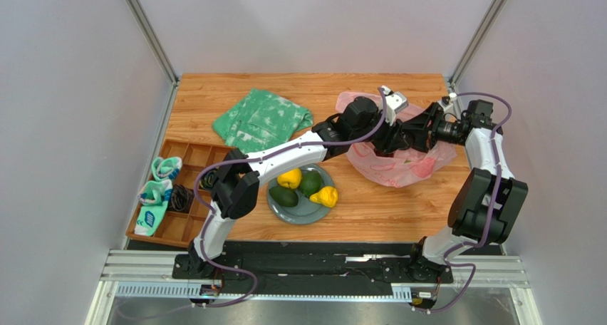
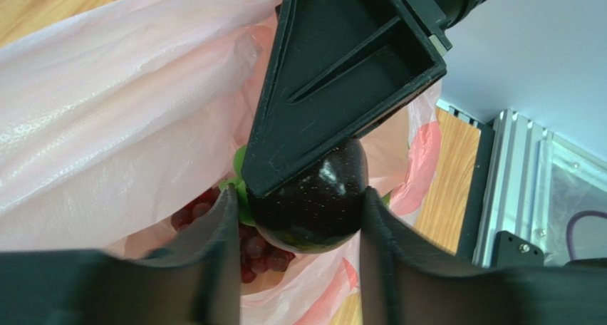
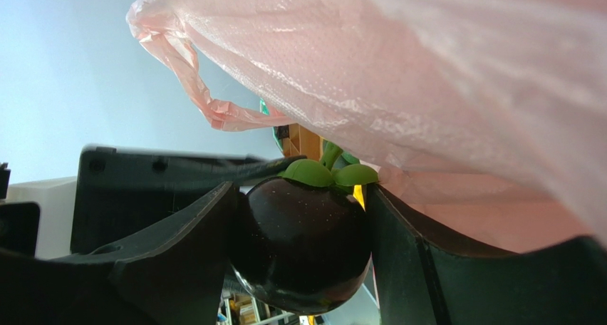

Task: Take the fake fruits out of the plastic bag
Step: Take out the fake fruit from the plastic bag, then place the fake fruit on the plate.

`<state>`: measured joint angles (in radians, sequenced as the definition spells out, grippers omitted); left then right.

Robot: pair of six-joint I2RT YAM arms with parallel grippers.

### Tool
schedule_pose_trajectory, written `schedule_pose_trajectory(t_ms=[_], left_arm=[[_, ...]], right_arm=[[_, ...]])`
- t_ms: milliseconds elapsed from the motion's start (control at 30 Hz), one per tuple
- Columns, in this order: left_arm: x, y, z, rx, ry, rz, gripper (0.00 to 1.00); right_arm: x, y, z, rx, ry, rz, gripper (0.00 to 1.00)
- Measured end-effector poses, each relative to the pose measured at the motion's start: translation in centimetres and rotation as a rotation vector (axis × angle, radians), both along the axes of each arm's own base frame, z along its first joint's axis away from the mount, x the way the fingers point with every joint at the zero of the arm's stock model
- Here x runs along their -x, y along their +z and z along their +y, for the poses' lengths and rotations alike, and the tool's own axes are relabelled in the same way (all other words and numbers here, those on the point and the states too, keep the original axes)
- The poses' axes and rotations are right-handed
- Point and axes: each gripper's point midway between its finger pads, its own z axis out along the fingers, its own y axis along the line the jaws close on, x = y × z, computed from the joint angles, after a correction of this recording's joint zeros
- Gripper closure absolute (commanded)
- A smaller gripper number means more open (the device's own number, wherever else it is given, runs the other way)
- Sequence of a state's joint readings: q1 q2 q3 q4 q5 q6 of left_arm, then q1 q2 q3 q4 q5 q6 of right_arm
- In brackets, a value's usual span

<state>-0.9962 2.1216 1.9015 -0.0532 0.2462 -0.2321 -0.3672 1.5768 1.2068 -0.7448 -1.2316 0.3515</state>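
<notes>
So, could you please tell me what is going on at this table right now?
Both arms are at the pink plastic bag. The left pincer grips a dark purple fruit with a green cap at the bag's mouth, and the right pincer is opening to let go of the same fruit. A grape bunch lies inside the bag. Four fruits sit on the grey plate: a yellow citrus, two avocados and a lumpy yellow fruit.

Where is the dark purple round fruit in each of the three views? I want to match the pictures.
Top external: cannot be made out; hidden above the plastic bag.
Left wrist: the dark purple fruit is at lower centre, between the fingers of the left gripper.
Right wrist: lower centre, between the fingers of the right gripper.
Shared landmark: the plastic bag.
</notes>
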Motion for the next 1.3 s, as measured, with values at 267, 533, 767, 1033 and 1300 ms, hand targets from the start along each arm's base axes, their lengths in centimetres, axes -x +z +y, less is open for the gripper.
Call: schedule_pose_trajectory(t_ms=[267, 533, 767, 1033, 1300], left_arm=[[1.4, -0.1, 1.8, -0.029, -0.117, 0.032, 1.0], [7.9, 6.3, 15.5, -0.122, -0.338, -0.093, 1.0], [14.3, 0.3, 24.0, -0.326, -0.465, -0.226, 1.0], [13.0, -14.2, 28.7, -0.735, -0.502, -0.095, 1.0], [11.2, -17.0, 29.0, -0.849, -0.476, -0.113, 0.25]], right_arm=[[-0.2, -0.3, -0.6, 0.026, -0.013, -0.003, 0.0], [-2.9, 0.0, -3.1, 0.139, -0.029, -0.063, 0.0], [-2.8, -0.4, -3.5, 0.195, -0.03, -0.065, 0.0], [-2.0, 0.2, -3.4, 0.227, -0.036, -0.082, 0.0], [-1.7, 0.8, -3.3, 0.239, -0.034, -0.105, 0.0]])
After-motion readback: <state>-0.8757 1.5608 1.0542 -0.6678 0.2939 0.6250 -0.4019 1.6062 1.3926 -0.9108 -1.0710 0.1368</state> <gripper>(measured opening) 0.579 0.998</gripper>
